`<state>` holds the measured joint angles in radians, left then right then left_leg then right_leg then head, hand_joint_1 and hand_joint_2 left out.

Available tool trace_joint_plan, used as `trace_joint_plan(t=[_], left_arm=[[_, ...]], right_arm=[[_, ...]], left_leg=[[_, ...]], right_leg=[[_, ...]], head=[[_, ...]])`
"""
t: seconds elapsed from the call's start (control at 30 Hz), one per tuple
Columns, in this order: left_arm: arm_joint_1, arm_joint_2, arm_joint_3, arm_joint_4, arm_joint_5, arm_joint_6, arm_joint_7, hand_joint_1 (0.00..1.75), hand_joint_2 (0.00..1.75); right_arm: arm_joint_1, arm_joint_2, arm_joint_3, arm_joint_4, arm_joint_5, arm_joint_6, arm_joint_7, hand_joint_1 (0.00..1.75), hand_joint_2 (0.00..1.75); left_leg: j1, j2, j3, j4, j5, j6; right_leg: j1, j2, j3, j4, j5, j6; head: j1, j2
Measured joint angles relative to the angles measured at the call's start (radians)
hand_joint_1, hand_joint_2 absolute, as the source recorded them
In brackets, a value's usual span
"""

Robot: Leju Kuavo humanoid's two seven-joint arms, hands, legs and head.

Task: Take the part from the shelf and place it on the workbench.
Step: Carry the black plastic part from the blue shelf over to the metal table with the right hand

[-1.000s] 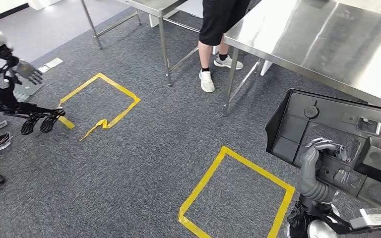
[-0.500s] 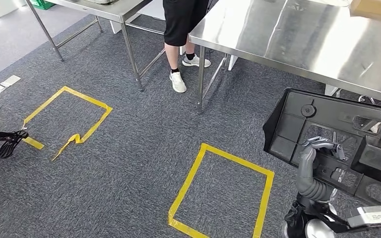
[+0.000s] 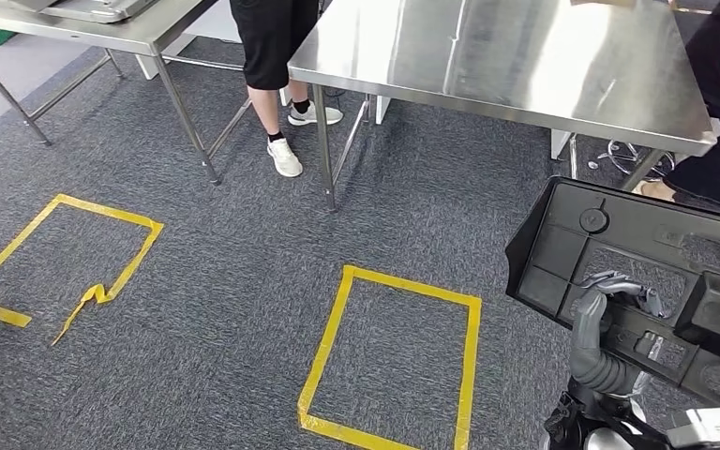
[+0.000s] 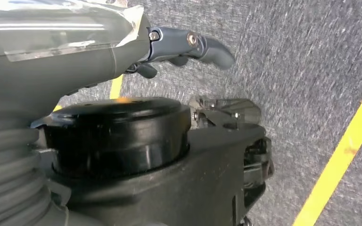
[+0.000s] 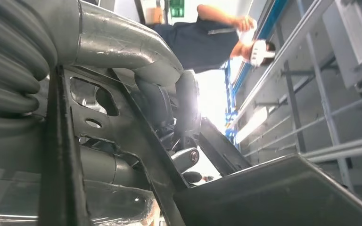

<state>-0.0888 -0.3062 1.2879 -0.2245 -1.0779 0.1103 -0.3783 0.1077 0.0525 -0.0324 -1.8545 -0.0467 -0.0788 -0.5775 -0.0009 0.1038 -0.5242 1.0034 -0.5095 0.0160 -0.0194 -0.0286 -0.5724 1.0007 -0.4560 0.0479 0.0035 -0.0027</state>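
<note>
My right hand (image 3: 609, 305) has its fingers hooked through an opening in the black part (image 3: 619, 244), carrying it at the lower right of the head view. Over the last second the whole scene has slid across my view: I am turning, and the things are not moving. The steel counter (image 3: 525, 56) has come from the upper right to fill the top centre, and the yellow floor square (image 3: 389, 361) now lies at centre bottom. A person's legs (image 3: 272, 103) stand behind the counter's left end, another person at the right edge. I judge the carry well along, the set-down not yet begun. My left hand (image 4: 188, 47) hangs over carpet; its fingers are spread.
</note>
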Motion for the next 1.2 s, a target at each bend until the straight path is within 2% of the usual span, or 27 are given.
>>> trace_joint_plan(t=[0.03, 0.1, 0.13, 0.17, 0.2, 0.23, 0.3, 0.33, 0.37, 0.4, 0.47, 0.53, 0.6, 0.67, 0.7, 0.73, 0.77, 0.8, 0.83, 0.87, 0.9, 0.93, 1.0, 1.2], left_arm=[[0.000, -0.001, 0.000, -0.002, 0.002, -0.002, 0.000, 0.00, 1.75], [0.001, -0.001, 0.000, -0.004, 0.007, -0.006, 0.000, 0.00, 1.75], [0.001, -0.001, 0.000, -0.005, 0.010, -0.007, 0.000, 0.00, 1.75], [0.001, -0.001, 0.000, -0.005, 0.011, -0.008, 0.000, 0.00, 1.75], [0.001, 0.000, 0.000, -0.005, 0.012, -0.008, 0.001, 0.00, 1.75], [0.001, 0.000, 0.000, -0.006, 0.012, -0.008, 0.001, 0.00, 1.75], [0.001, -0.001, 0.000, -0.006, 0.015, -0.008, -0.001, 0.00, 1.75], [0.001, -0.001, 0.000, -0.007, 0.016, -0.007, -0.001, 0.00, 1.75], [0.001, -0.001, 0.000, -0.007, 0.018, -0.006, -0.002, 0.00, 1.75], [0.001, -0.001, 0.000, -0.008, 0.019, -0.004, -0.003, 0.00, 1.75], [0.001, -0.002, 0.000, -0.008, 0.021, -0.001, -0.004, 0.00, 1.75], [0.001, -0.003, 0.000, -0.009, 0.021, 0.002, -0.005, 0.00, 1.75], [0.001, -0.003, 0.000, -0.009, 0.021, 0.002, -0.005, 0.00, 1.75], [0.002, -0.002, 0.000, -0.009, 0.021, 0.002, -0.004, 0.00, 1.75], [0.002, -0.002, 0.000, -0.009, 0.021, 0.003, -0.002, 0.00, 1.75], [0.003, -0.002, 0.000, -0.008, 0.021, 0.004, 0.000, 0.00, 1.75], [0.003, -0.001, 0.000, -0.008, 0.021, 0.005, 0.003, 0.00, 1.75], [0.003, -0.001, 0.000, -0.008, 0.021, 0.005, 0.006, 0.00, 1.75], [0.003, -0.001, 0.000, -0.008, 0.021, 0.006, 0.009, 0.00, 1.75], [0.003, 0.000, 0.000, -0.008, 0.021, 0.006, 0.011, 0.00, 1.75], [0.003, 0.001, 0.000, -0.008, 0.021, 0.007, 0.013, 0.00, 1.75], [0.003, 0.002, 0.000, -0.008, 0.021, 0.007, 0.015, 0.00, 1.75], [0.003, 0.005, 0.000, -0.008, 0.021, 0.007, 0.017, 0.00, 1.75], [0.003, 0.006, 0.000, -0.008, 0.021, 0.007, 0.018, 0.00, 1.75]], right_arm=[[0.001, 0.000, 0.000, -0.004, 0.000, -0.001, 0.001, 1.75, 1.75], [0.002, 0.001, 0.001, -0.009, 0.001, -0.004, 0.003, 1.75, 1.75], [0.003, 0.002, 0.002, -0.009, 0.002, -0.005, 0.004, 1.75, 1.75], [0.003, 0.002, 0.003, -0.009, 0.002, -0.006, 0.004, 1.75, 1.75], [0.004, 0.003, 0.003, -0.009, 0.002, -0.006, 0.005, 1.75, 1.75], [0.005, 0.003, 0.003, -0.009, 0.003, -0.007, 0.005, 1.75, 1.75], [0.004, 0.003, 0.004, -0.009, 0.006, -0.010, 0.006, 1.75, 1.75], [0.004, 0.004, 0.004, -0.009, 0.008, -0.012, 0.007, 1.75, 1.75], [0.004, 0.004, 0.005, -0.010, 0.011, -0.015, 0.008, 1.75, 1.75], [0.004, 0.004, 0.005, -0.010, 0.012, -0.016, 0.010, 1.75, 1.75], [0.004, 0.004, 0.006, -0.011, 0.014, -0.019, 0.015, 1.75, 1.75], [0.004, 0.002, 0.006, -0.014, 0.015, -0.025, 0.018, 1.75, 1.75], [0.005, -0.001, 0.007, -0.018, 0.014, -0.032, 0.019, 1.75, 1.75], [0.009, -0.004, 0.007, -0.019, 0.013, -0.036, 0.019, 1.75, 1.75], [0.011, -0.005, 0.007, -0.019, 0.012, -0.038, 0.019, 1.75, 1.75], [0.013, -0.005, 0.007, -0.019, 0.012, -0.040, 0.019, 1.75, 1.75], [0.014, -0.006, 0.007, -0.019, 0.012, -0.041, 0.019, 1.75, 1.75], [0.015, -0.006, 0.007, -0.020, 0.012, -0.042, 0.019, 1.75, 1.75], [0.015, -0.006, 0.007, -0.021, 0.012, -0.043, 0.018, 1.75, 1.75], [0.015, -0.006, 0.007, -0.022, 0.012, -0.043, 0.018, 1.75, 1.75], [0.015, -0.006, 0.007, -0.023, 0.012, -0.043, 0.017, 1.75, 1.75], [0.016, -0.006, 0.007, -0.024, 0.012, -0.043, 0.017, 1.75, 1.75], [0.016, -0.005, 0.007, -0.025, 0.012, -0.043, 0.017, 1.75, 1.75], [0.017, -0.005, 0.006, -0.025, 0.012, -0.044, 0.017, 1.75, 1.75]], left_leg=[[0.003, -0.020, -0.008, 0.022, -0.018, -0.005], [0.007, -0.077, -0.056, 0.131, -0.082, -0.012], [0.008, -0.094, -0.093, 0.205, -0.115, -0.013], [0.008, -0.101, -0.125, 0.264, -0.134, -0.014], [0.009, -0.103, -0.142, 0.291, -0.133, -0.013], [0.010, -0.104, -0.142, 0.280, -0.111, -0.013], [0.014, -0.110, -0.093, 0.160, -0.031, -0.010], [0.015, -0.116, -0.065, 0.093, -0.001, -0.009], [0.015, -0.122, -0.046, 0.046, 0.017, -0.008], [0.014, -0.127, -0.037, 0.021, 0.023, -0.005], [0.008, -0.128, -0.038, 0.014, 0.024, 0.005], [0.008, -0.122, -0.037, 0.007, 0.032, 0.021], [0.010, -0.113, -0.038, 0.002, 0.037, 0.031], [0.008, -0.103, -0.041, 0.002, 0.038, 0.034], [0.008, -0.099, -0.041, 0.003, 0.037, 0.034], [0.008, -0.095, -0.041, 0.003, 0.037, 0.033], [0.008, -0.092, -0.040, 0.003, 0.037, 0.033], [0.008, -0.090, -0.038, 0.003, 0.036, 0.032], [0.006, -0.089, -0.037, 0.003, 0.035, 0.029], [0.003, -0.089, -0.036, 0.004, 0.033, 0.026], [0.000, -0.089, -0.036, 0.006, 0.032, 0.026], [-0.002, -0.089, -0.036, 0.007, 0.031, 0.029], [-0.002, -0.089, -0.036, 0.005, 0.033, 0.037], [0.002, -0.089, -0.032, -0.006, 0.040, 0.024]], right_leg=[[-0.005, 0.011, 0.000, -0.001, 0.002, -0.009], [-0.010, 0.031, 0.001, -0.002, 0.003, -0.022], [-0.010, 0.041, 0.000, -0.002, 0.003, -0.026], [-0.009, 0.052, 0.000, -0.002, 0.003, -0.026], [-0.009, 0.064, 0.001, -0.002, 0.003, -0.026], [-0.009, 0.073, 0.002, -0.001, 0.003, -0.026], [-0.010, 0.090, 0.005, 0.001, 0.002, -0.025], [-0.007, 0.096, 0.005, 0.004, 0.000, -0.022], [-0.005, 0.102, 0.002, 0.006, 0.000, -0.018], [-0.003, 0.105, -0.001, 0.007, -0.001, -0.013], [-0.002, 0.108, -0.007, 0.004, 0.002, 0.000], [-0.003, 0.086, -0.021, 0.025, -0.011, 0.007], [-0.001, 0.053, -0.067, 0.123, -0.059, 0.002], [0.000, 0.043, -0.129, 0.258, -0.111, -0.002], [0.000, 0.042, -0.145, 0.294, -0.121, 0.000], [-0.001, 0.041, -0.140, 0.290, -0.115, 0.007], [-0.001, 0.038, -0.113, 0.241, -0.094, 0.015], [-0.002, 0.033, -0.070, 0.164, -0.067, 0.022], [-0.001, 0.026, -0.030, 0.089, -0.043, 0.025], [0.001, 0.022, 0.001, 0.032, -0.026, 0.022], [0.001, 0.020, 0.017, 0.003, -0.017, 0.017], [0.002, 0.020, 0.020, -0.003, -0.015, 0.012], [0.002, 0.023, 0.021, -0.005, -0.012, 0.009], [0.009, 0.024, 0.019, -0.004, -0.012, 0.002]], head=[[-0.001, 0.000], [-0.004, 0.000], [-0.005, 0.000], [-0.006, 0.000], [-0.006, 0.000], [-0.006, 0.000], [-0.006, 0.000], [-0.007, 0.000], [-0.006, 0.000], [-0.006, 0.000], [-0.006, 0.000], [-0.004, 0.000], [0.002, 0.000], [0.005, 0.000], [0.005, 0.000], [0.006, 0.000], [0.008, 0.000], [0.011, 0.000], [0.013, 0.000], [0.014, 0.000], [0.015, 0.000], [0.015, 0.000], [0.014, 0.000], [0.014, 0.000]])
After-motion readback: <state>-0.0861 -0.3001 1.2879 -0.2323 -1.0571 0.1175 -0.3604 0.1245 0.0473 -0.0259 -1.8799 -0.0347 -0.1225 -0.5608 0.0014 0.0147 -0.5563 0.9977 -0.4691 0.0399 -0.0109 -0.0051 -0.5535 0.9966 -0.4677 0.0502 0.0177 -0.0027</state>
